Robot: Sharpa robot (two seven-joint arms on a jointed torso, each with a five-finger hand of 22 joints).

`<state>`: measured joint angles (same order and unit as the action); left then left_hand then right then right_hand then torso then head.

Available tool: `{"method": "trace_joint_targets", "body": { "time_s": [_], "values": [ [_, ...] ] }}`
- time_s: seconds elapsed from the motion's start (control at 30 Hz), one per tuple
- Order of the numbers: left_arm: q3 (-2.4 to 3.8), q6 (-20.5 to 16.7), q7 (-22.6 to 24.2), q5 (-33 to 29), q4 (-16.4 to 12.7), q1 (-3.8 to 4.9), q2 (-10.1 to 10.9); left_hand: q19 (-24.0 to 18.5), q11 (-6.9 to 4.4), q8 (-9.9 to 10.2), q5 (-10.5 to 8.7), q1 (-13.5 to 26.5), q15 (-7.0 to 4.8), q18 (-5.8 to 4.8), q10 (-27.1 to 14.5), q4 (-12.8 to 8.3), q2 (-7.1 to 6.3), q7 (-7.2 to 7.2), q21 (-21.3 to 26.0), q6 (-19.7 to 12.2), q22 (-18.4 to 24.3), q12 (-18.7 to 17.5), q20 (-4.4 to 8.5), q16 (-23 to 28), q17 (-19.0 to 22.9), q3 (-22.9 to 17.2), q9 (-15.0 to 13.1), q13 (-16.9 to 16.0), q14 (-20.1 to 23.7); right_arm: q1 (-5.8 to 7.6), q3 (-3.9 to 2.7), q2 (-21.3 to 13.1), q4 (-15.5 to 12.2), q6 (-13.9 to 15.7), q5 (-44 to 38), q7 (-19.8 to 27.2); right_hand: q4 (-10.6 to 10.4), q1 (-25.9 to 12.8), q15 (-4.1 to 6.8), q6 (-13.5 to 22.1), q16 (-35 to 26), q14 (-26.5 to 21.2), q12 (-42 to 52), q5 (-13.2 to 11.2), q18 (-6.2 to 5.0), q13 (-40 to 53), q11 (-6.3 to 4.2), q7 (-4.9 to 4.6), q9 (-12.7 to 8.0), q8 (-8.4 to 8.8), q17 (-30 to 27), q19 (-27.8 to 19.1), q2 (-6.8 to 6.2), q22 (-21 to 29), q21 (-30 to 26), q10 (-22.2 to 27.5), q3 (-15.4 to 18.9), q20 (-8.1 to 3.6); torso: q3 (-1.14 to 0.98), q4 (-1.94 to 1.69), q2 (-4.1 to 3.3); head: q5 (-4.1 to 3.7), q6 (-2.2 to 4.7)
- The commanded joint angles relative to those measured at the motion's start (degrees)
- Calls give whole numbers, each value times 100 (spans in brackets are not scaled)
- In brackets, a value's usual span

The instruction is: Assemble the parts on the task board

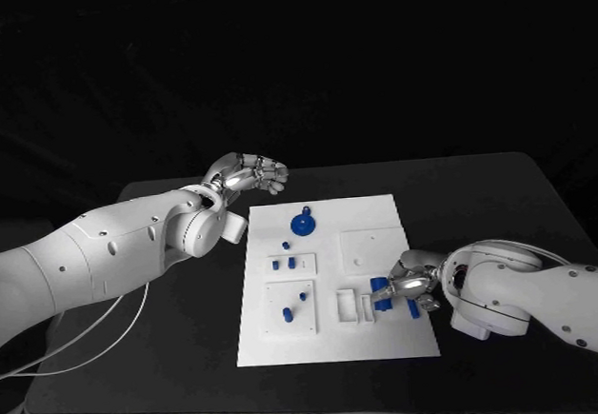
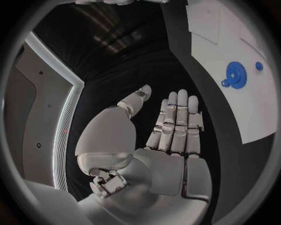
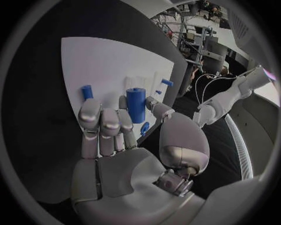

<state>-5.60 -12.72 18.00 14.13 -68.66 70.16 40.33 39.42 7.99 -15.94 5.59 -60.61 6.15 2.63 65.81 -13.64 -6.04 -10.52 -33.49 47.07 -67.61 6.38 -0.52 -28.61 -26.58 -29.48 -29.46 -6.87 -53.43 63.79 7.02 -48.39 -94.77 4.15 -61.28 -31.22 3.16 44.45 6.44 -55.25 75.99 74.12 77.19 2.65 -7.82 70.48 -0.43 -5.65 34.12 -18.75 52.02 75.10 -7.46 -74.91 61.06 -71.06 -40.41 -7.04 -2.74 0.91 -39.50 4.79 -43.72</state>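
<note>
Right hand (image 1: 412, 277) sits nearest the camera, over the near right part of the white board (image 1: 377, 340), among a cluster of blue pieces (image 1: 382, 293). In the right wrist view the hand (image 3: 108, 129) has its fingers (image 3: 89, 117) bent and close together above the board (image 3: 99, 61), thumb out to the side. A blue cylinder (image 3: 136, 104) is on its side between fingers and thumb, long axis parallel to the board face. The thumb and fingers are holding it. A smaller blue peg (image 3: 87, 91) lies on its side just beyond the fingertips. Another short blue peg (image 3: 167, 82) lies farther along the board.

On the board, from the right hand outward: two open white trays just left of the hand, then a square flat plate with two small blue pieces (image 1: 290, 312) farther left. A smaller plate with short blue pegs (image 1: 284, 262) sits toward the far left. A blue gear (image 1: 305, 224) lies flat at the far end of the board, with a small knob beside it.

Left hand (image 1: 250, 175) is off the board, above the black table (image 1: 180, 273) past the far left corner of the board. In the left wrist view the hand (image 2: 170, 136) is flat with fingers (image 2: 178, 117) extended side by side, thumb apart, holding nothing. The gear (image 2: 235, 74) lies well apart from it on the board (image 2: 222, 33).
</note>
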Motion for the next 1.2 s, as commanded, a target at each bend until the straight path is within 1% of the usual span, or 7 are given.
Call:
{"method": "trace_joint_targets", "body": {
  "time_s": [0.03,0.1,0.17,0.4,0.6,0.8,1.2],
  "values": [
    [3,77,66,-41,-14,4,-8,-15,-7,-21,-14,37,42,102,-36,-19,13,-5,21,-51,-6,-26,-28,36,-7,30,8,6,14,29,2,33,-86,33,447,-40,-7,-65,55,-43,-31,-1,-39,31,-718,4,-39,7,8,-8,9,0,-14,-102,25,-65,-29,41,-2,0,-2,12,4],
    [3,77,67,-41,-14,4,-10,-15,-7,-21,-14,37,42,102,-36,-19,13,-5,21,-51,-6,-26,-28,36,-7,30,8,6,14,34,2,70,-91,-34,524,-52,-6,-80,56,-49,-33,0,-41,30,-718,5,-40,9,8,-8,10,0,-19,-102,27,-66,-26,42,-5,-3,-5,14,3],
    [3,79,66,-41,-19,5,-10,-14,-7,-21,-13,35,42,102,-36,-22,13,-4,22,-51,-6,-26,-28,37,-8,31,8,6,14,35,2,144,-62,-226,599,-101,-4,-117,58,-61,-35,1,-44,29,-718,9,-43,11,10,-6,12,-1,-35,-101,30,-68,-16,46,-7,-6,-8,17,-6],
    [3,82,63,-41,-15,5,-20,-11,-7,-23,-11,33,42,103,-36,-27,12,-4,24,-51,-8,-26,-29,43,-15,34,9,6,13,36,10,408,99,-304,610,-117,10,-217,69,-101,-49,1,-88,25,-718,-17,-54,23,17,1,19,-15,-25,-98,33,-29,-15,52,-10,1,-9,39,-17],
    [3,95,61,-41,-19,5,-26,-9,-7,-24,-10,34,43,104,-37,-28,14,-4,26,-51,-9,-25,-29,47,-19,37,10,6,13,35,27,603,340,-337,549,-99,21,-232,72,-108,-53,0,-95,25,-718,-19,-57,26,18,5,21,-19,-26,-97,34,-23,-18,53,-17,-5,-12,54,-37],
    [3,97,60,-41,-22,6,-25,-7,-6,-25,-10,37,43,104,-38,-29,14,-5,28,-52,-11,-26,-30,51,-23,40,11,7,13,34,106,695,433,-402,532,-95,30,-246,73,-111,-56,1,-99,25,-718,-17,-58,27,18,9,22,-23,-19,-97,34,-22,-19,55,-18,-6,-14,71,-50],
    [3,103,57,-41,-19,6,-30,-4,-5,-24,-10,39,44,105,-41,-30,14,-6,31,-56,-12,-27,-31,57,-29,45,13,8,14,30,149,787,503,-415,499,-76,48,-267,74,-109,-62,0,-115,24,-718,-28,-59,27,17,19,24,-29,-18,-96,35,-6,-16,57,-16,2,-10,116,-84]
  ]
}}
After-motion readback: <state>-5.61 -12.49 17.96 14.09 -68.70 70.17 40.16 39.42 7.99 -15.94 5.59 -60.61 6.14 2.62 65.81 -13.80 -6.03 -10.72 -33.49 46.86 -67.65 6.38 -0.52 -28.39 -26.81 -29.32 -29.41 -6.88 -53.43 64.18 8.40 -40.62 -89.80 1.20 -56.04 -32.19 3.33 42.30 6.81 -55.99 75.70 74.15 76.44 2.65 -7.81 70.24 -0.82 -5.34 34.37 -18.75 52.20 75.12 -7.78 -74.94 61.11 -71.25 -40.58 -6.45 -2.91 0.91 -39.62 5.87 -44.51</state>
